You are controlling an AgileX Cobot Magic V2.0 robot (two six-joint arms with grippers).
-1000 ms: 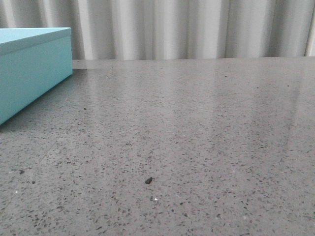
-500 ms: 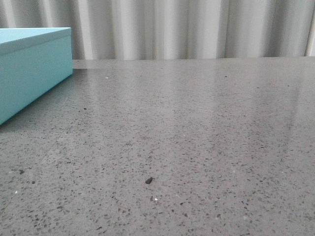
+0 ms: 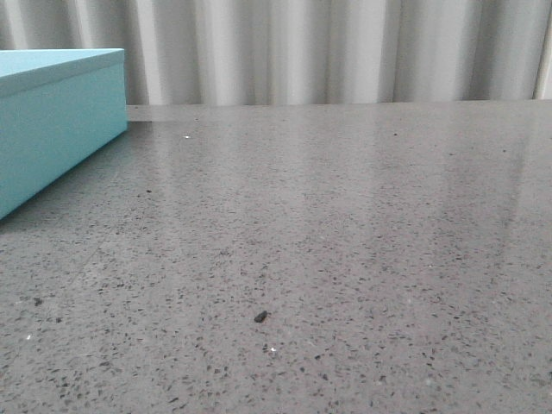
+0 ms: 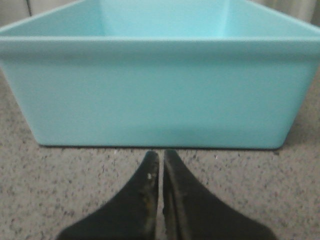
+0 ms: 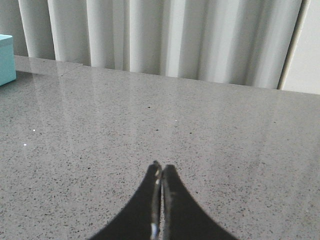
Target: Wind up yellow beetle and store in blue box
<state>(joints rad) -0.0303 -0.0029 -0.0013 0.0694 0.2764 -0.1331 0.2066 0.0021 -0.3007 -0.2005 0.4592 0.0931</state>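
The blue box [image 3: 56, 121] stands at the far left of the grey speckled table in the front view. In the left wrist view the blue box [image 4: 155, 90] fills the frame, open-topped, its inside showing nothing. My left gripper [image 4: 161, 155] is shut and empty, its tips just short of the box's near wall. My right gripper [image 5: 161, 167] is shut and empty over bare table, with a corner of the blue box [image 5: 6, 59] at the edge of its view. The yellow beetle is out of view. Neither gripper shows in the front view.
A small dark speck [image 3: 260, 316] lies on the table [image 3: 345, 224] near the front. Pale pleated curtains [image 3: 328, 47] hang behind the table's far edge.
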